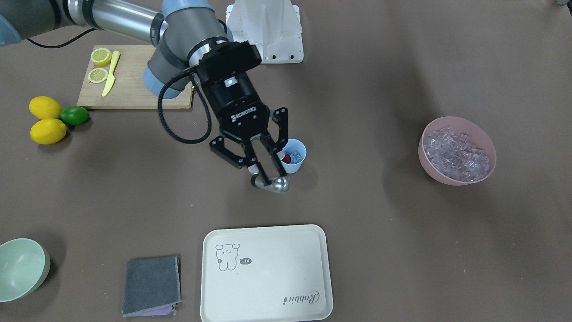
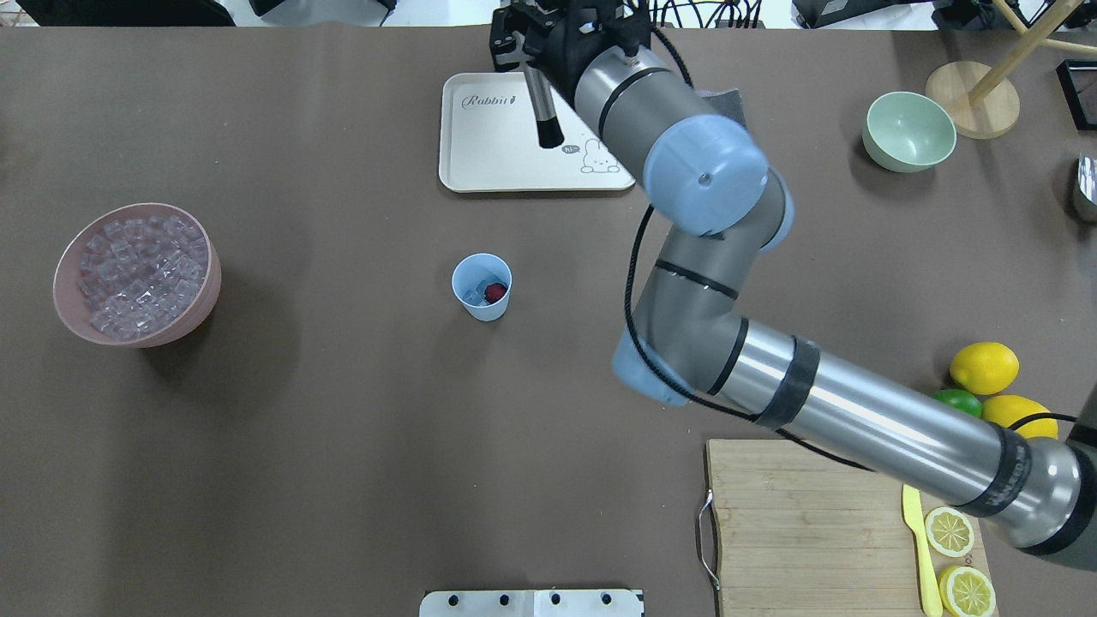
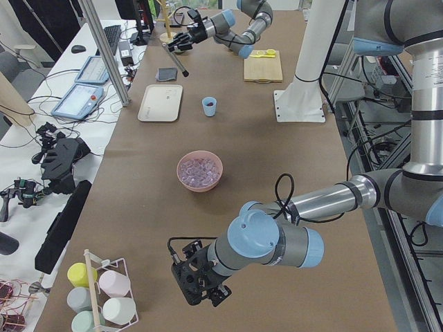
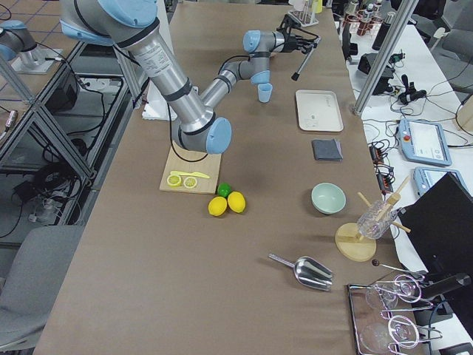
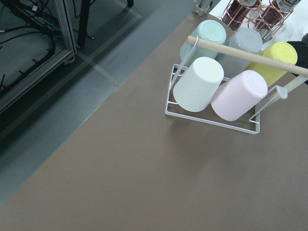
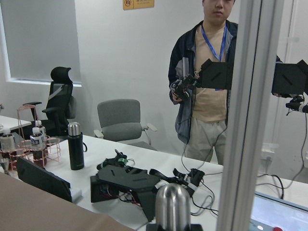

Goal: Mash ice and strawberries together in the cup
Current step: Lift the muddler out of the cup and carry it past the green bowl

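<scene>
Right hand (image 1: 264, 177) clenched on muddler (image 2: 542, 104), partly hiding cup (image 1: 296, 166) in front view; strawberry (image 2: 494, 293), ice (image 2: 474, 296) inside. Left hand (image 3: 201, 277): empty; whether open or closed cannot be told.

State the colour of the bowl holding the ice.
The bowl is pink, clearest in the overhead exterior view.

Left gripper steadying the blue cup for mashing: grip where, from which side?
Outer wall of the cup, about mid-height, coming in level from the robot's left. It stands upright, handleless, tapering down, and a side grip leaves the mouth free for the muddler.

strawberry (image 2: 494, 293) in cup (image 2: 487, 310), ice (image 2: 473, 295) beside it
</scene>
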You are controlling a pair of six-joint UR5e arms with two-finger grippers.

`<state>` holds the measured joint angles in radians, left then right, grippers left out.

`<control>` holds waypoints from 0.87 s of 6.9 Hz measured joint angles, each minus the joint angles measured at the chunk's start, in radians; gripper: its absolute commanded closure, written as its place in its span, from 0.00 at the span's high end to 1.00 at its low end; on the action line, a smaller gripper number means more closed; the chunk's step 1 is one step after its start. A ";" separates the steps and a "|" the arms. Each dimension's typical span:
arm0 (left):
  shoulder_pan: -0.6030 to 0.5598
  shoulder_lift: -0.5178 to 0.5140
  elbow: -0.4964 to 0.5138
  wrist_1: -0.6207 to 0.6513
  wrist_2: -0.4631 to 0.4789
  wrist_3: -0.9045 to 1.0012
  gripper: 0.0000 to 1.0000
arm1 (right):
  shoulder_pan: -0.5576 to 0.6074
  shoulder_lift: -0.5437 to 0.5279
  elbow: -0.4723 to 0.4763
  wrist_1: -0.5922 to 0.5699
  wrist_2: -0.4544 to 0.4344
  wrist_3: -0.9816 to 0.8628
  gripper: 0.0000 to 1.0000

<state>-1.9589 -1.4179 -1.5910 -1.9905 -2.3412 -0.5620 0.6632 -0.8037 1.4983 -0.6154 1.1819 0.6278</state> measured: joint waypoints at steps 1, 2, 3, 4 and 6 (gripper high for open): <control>0.001 0.000 -0.026 -0.014 -0.002 0.017 0.98 | 0.089 -0.045 0.007 -0.062 0.124 0.042 0.00; 0.001 0.000 -0.041 -0.026 -0.014 0.063 0.98 | 0.188 -0.092 0.009 -0.114 0.270 0.070 0.00; 0.000 0.002 -0.048 -0.043 -0.032 0.127 0.98 | 0.288 -0.143 0.010 -0.181 0.420 0.081 0.00; 0.001 0.005 -0.053 -0.074 -0.046 0.169 0.98 | 0.367 -0.180 0.009 -0.277 0.545 0.085 0.00; 0.014 0.006 -0.056 -0.151 -0.082 0.191 0.98 | 0.467 -0.215 0.003 -0.515 0.751 0.084 0.00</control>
<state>-1.9447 -1.4116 -1.6469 -2.1418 -2.4229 -0.3706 1.1306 -1.0185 1.5016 -1.1300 1.9325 0.7123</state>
